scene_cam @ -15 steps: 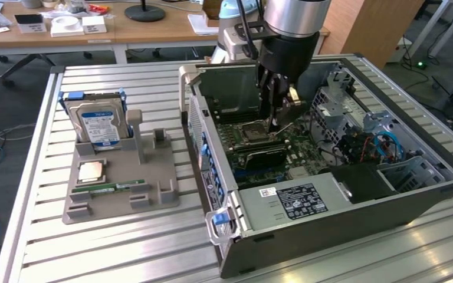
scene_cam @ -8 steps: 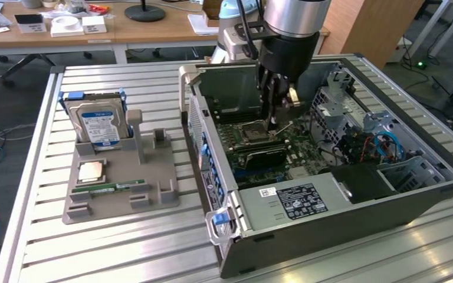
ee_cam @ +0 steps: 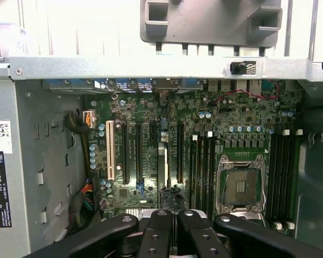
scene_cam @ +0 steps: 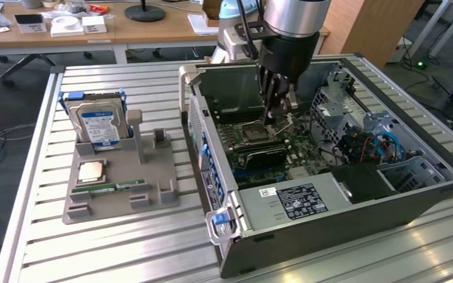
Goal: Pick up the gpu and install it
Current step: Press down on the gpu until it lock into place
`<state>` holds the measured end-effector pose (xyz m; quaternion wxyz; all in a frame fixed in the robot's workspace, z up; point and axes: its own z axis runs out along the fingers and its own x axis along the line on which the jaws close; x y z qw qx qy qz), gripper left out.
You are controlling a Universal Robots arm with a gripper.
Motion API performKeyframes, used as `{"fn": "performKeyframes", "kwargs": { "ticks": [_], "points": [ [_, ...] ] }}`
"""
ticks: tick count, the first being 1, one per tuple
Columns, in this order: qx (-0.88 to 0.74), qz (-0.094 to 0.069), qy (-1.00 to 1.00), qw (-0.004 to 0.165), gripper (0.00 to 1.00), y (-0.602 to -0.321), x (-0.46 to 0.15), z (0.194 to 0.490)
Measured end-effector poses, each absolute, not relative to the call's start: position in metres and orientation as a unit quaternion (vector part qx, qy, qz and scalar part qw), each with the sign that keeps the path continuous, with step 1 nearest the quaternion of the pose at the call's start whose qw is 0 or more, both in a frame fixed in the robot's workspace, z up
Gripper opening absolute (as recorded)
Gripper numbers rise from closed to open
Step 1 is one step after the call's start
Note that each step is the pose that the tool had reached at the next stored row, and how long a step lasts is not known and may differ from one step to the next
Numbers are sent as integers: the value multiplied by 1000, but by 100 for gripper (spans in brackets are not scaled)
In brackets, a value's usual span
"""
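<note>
The gpu point(scene_cam: 259, 154) stands on edge in a slot of the motherboard inside the open computer case point(scene_cam: 210, 147), its dark face towards the exterior view's camera. In the wrist view the gpu point(ee_cam: 162, 161) shows edge-on as a thin strip between the long black slots. My gripper point(scene_cam: 276, 121) reaches down into the case, high over the board and in line with the card. Its black fingers point(ee_cam: 157, 228) lie close together, shut, and I see nothing between them. The gripper point(ee_cam: 172, 215) sits just off the near end of the card.
On the exterior view's left a grey holder point(scene_cam: 116, 194) carries an upright hard drive point(scene_cam: 99, 127), a CPU point(scene_cam: 91, 171) and a RAM stick point(scene_cam: 118, 186). The case's power supply point(scene_cam: 297, 200) and drive cage point(scene_cam: 344, 112) close in around the board. Desks stand behind the slatted table.
</note>
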<state>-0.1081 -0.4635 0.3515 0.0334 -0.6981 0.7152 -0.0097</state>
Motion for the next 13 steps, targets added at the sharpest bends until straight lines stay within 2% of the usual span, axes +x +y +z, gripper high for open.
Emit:
{"fn": "performKeyframes", "kwargs": {
  "ticks": [1,13],
  "points": [
    [-698,-10,715,33,11,-464,-108,351],
    [-698,-10,715,33,11,-464,-108,351]
  ]
}}
